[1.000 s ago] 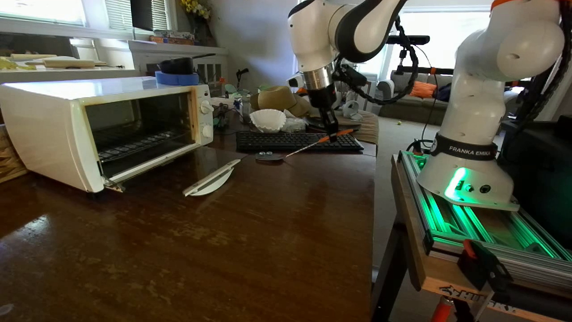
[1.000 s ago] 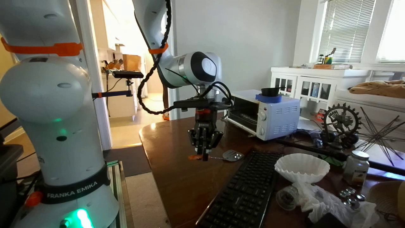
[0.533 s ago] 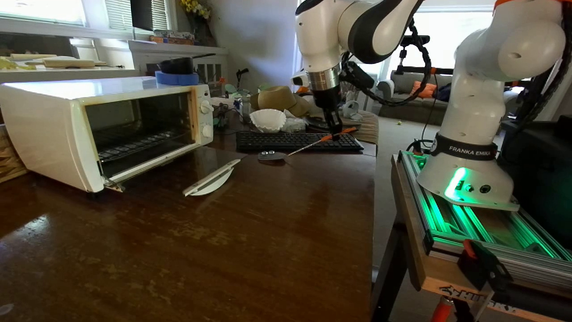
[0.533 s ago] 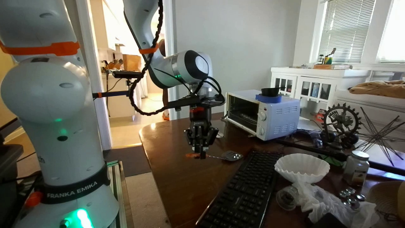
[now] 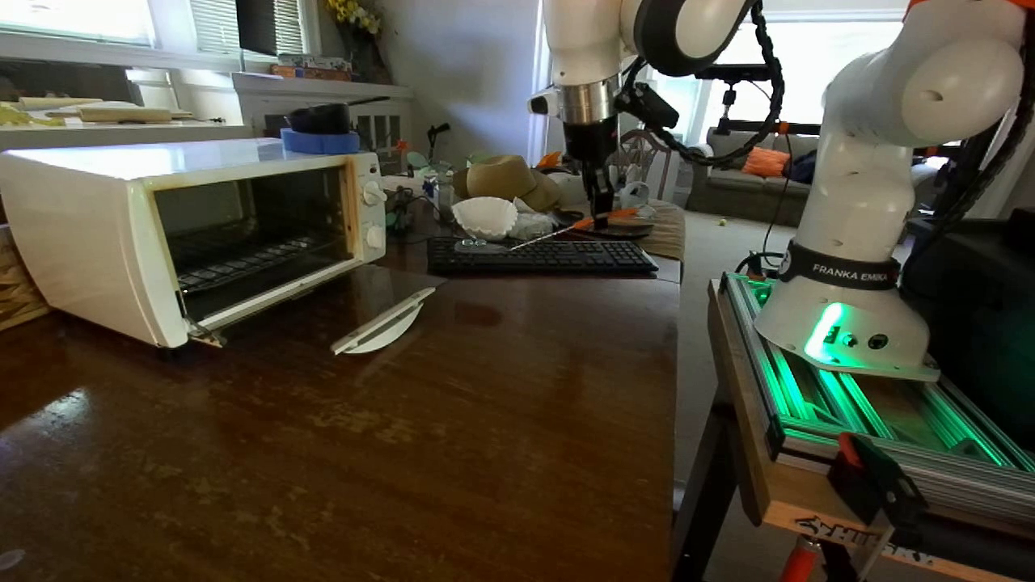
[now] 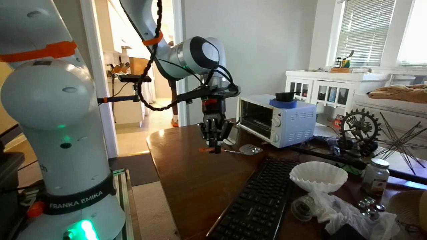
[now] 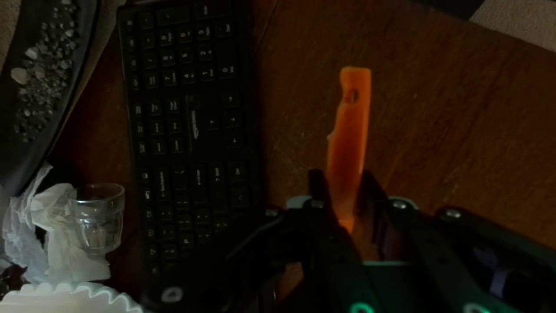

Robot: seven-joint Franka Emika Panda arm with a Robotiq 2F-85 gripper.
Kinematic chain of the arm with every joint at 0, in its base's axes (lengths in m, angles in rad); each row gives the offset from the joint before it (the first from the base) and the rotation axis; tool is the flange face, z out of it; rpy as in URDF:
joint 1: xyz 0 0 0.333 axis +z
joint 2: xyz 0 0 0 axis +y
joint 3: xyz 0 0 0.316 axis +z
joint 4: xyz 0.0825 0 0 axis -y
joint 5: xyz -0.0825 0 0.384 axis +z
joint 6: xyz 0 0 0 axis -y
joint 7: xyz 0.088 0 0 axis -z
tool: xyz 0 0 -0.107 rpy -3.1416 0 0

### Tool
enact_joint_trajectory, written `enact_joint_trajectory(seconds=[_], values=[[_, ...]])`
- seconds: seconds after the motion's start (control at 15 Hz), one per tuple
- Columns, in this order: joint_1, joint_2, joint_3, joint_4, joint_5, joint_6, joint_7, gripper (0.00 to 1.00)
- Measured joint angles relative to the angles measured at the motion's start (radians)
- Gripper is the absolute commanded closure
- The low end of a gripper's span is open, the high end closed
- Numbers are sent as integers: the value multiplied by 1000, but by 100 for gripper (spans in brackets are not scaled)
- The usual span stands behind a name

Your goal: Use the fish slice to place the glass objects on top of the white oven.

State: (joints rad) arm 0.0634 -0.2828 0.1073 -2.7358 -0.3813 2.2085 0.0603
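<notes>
The gripper points down with its fingers pinched on the orange handle of the fish slice, holding it above the brown table; in an exterior view a dark reflection lies on the wood well below the flat end. The handle's free end points toward the table edge on the robot's side, while the flat end reaches inward, bearing the glass objects, small, shiny and too unclear to count. A black keyboard lies near; in the wrist view it runs along one side of the handle, with open wood on the other side out to the edge and the carpet beyond. Toward the white oven more tabletop lies open, broken by a pale flat thing with a curved edge near the oven's front. That front gapes on a rack; on the oven's top a small black pan sits on a blue ring at the knob end, leaving a long open stretch. Only the wrist view shows the hole in the handle and the gravel in a dark dish; the flat end and its load show in both exterior views, and a grey sofa in an exterior view.
</notes>
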Motion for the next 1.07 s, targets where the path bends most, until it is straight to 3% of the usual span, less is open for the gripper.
enact_joint_trajectory(seconds=[0.47, 1.07], values=[[17, -133, 2, 110, 62, -315, -86, 94], [107, -154, 56, 297, 106, -431, -120, 94]])
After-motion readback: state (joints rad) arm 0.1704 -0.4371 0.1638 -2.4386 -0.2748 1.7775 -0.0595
